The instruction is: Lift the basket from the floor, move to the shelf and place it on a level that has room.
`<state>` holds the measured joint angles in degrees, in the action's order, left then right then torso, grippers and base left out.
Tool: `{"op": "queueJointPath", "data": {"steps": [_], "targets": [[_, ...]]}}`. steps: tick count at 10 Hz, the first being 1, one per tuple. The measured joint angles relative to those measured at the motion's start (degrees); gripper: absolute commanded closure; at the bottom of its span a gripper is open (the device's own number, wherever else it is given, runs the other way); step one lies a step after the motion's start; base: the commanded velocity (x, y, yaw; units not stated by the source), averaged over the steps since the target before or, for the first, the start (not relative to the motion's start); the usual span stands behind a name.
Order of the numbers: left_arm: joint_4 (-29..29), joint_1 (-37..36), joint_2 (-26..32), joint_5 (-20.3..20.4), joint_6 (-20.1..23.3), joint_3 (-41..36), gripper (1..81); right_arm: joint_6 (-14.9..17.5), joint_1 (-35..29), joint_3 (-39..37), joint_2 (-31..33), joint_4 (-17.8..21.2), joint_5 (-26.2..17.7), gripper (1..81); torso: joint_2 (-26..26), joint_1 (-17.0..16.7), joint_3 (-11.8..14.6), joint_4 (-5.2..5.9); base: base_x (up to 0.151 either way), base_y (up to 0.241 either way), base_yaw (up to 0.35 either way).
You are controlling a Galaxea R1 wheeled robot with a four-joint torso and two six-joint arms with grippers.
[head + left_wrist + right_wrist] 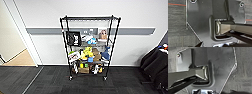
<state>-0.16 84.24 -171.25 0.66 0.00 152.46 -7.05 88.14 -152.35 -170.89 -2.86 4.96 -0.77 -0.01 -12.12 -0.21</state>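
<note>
Shelf [89,47]: black wire rack at 12 o'clock against the white wall, on dark carpet floor [62,82]; top level [90,18] bare, lower tiers crowded. Basket: position undetermined. Gripper state: cannot tell.

Black wire shelf [88,47], top level [89,18] same black grid. Dark grey striped carpet floor [50,82]; light tan wood flooring [21,59] past doorway. White wall [82,10] with grey band [45,31]. Yellow, blue, green, brown items on middle and lower tiers. Black cloth [156,63] at right. Thin red-orange line [176,4] on carpet, left wrist view.
</note>
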Motion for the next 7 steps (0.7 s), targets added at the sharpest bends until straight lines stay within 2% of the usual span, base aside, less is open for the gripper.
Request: {"op": "queueJointPath", "data": {"steps": [2, 7], "targets": [[0.0, 0.0, 0.0, 0.0, 0.0, 0.0, 1.0, 0.0, -0.1, 0.0, 0.0, 0.0, 0.1, 1.0, 0.0, 0.0, 0.0, 0.00, 0.089, 0.000, 0.000], [0.0, 0.1, 0.0, 0.0, 0.0, -0.1, 1.0, 0.0, 0.0, 0.0, 0.0, 0.0, -0.1, 1.0, 0.0, 0.0, 0.0, 0.00, 0.000, 0.000, 0.000]]}}
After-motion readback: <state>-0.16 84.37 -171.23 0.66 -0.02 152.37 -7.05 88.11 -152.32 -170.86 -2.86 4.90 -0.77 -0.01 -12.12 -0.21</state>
